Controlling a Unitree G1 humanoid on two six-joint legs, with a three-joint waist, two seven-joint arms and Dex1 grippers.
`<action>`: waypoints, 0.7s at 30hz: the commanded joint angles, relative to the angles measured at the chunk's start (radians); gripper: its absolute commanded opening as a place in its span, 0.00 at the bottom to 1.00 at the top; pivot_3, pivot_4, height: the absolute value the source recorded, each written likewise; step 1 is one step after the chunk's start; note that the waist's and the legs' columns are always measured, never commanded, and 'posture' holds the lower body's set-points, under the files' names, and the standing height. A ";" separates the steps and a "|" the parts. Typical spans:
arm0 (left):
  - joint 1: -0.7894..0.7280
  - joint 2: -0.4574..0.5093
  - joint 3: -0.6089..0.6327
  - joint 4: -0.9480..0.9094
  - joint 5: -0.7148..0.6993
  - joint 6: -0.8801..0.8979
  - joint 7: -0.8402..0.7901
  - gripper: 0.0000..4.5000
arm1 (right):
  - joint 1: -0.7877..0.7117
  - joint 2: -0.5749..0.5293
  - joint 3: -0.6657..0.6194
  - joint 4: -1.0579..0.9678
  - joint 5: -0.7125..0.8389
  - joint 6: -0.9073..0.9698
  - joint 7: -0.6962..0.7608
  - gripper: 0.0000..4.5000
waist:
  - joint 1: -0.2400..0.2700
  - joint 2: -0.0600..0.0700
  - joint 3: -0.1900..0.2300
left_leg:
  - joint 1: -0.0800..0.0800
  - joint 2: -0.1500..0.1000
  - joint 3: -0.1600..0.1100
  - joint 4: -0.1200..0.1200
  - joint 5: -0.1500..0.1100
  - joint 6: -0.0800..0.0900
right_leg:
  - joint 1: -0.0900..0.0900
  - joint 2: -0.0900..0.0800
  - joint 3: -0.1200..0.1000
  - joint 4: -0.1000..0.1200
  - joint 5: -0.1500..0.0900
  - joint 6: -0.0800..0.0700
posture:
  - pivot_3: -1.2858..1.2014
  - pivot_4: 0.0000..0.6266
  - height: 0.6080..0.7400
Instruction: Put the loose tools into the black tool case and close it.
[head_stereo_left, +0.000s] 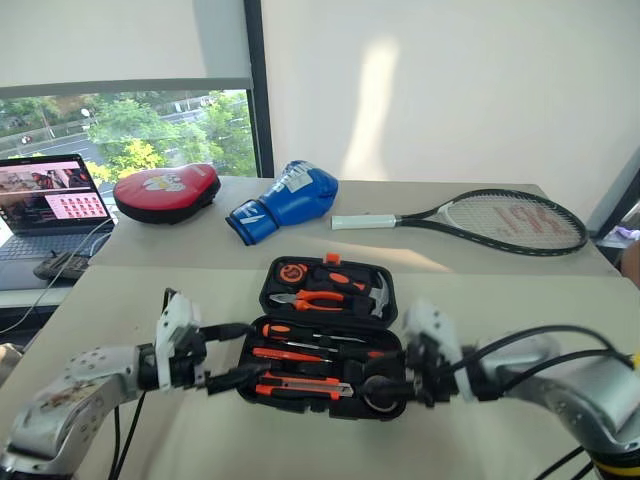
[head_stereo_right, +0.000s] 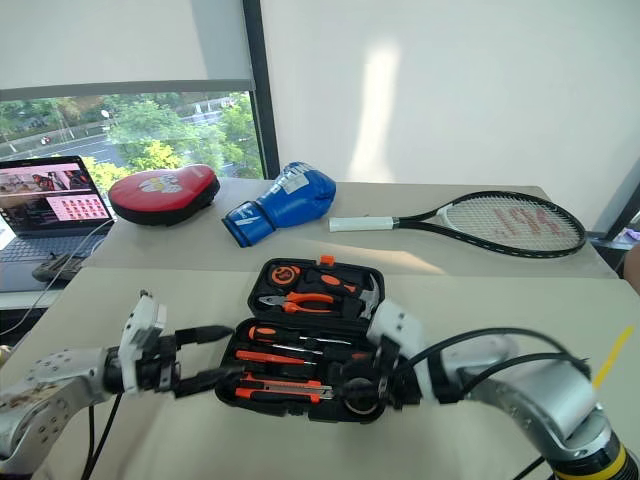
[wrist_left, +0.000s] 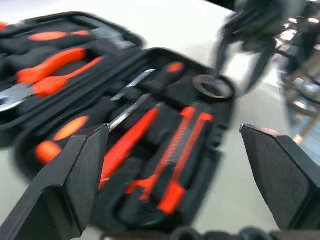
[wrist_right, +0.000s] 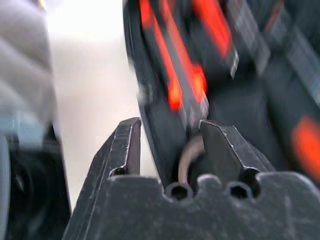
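Loading looks done: black tool case (head_stereo_left: 325, 340) lying open mid-table, screwdrivers (head_stereo_left: 300, 331), tester (head_stereo_left: 290, 354), utility knife (head_stereo_left: 305, 388) and black roll (head_stereo_left: 378, 390) all seated in the near half. Left gripper (head_stereo_left: 238, 352) spread wide at the case's left edge, holding nothing; right gripper (head_stereo_left: 392, 383) at the near right corner by the roll, fingers parted around the case rim, not clearly gripping. Remaining: fold lid over and latch.

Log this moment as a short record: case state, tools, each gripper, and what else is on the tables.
case: black tool case open flat on the near table
tools: screwdrivers, utility knife and round black roll lying in the near half
left gripper: open, at the case's left edge
right gripper: partly open at the roll, grip unclear
beyond: laptop, red pad, blue boxing glove, tennis racket
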 joint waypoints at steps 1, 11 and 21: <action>-0.158 -0.068 -0.001 0.076 0.021 0.168 0.259 1.00 | -0.085 0.077 -0.073 0.166 -0.067 0.006 -0.171 0.51 | 0.001 -0.002 0.000 | 0.000 0.000 0.000 0.001 0.001 -0.001 | 0.000 0.001 0.000 0.001 0.001 -0.001 | 0.52 0.24 1.00; -0.602 -0.253 -0.066 0.513 0.181 0.380 0.568 1.00 | -0.342 0.132 0.031 0.668 -0.274 -0.028 -0.223 0.99 | -0.012 -0.003 0.002 | -0.002 -0.007 0.001 -0.002 0.012 -0.008 | -0.003 0.000 0.001 0.002 0.005 0.001 | 0.52 0.24 1.00; -0.688 -0.274 -0.135 0.716 0.276 0.377 0.503 0.66 | -0.420 0.192 0.151 0.978 -0.412 -0.113 -0.112 0.88 | -0.023 -0.003 0.001 | -0.011 -0.008 0.001 -0.002 0.013 -0.008 | -0.009 -0.002 0.001 0.001 0.006 0.006 | 0.52 0.24 1.00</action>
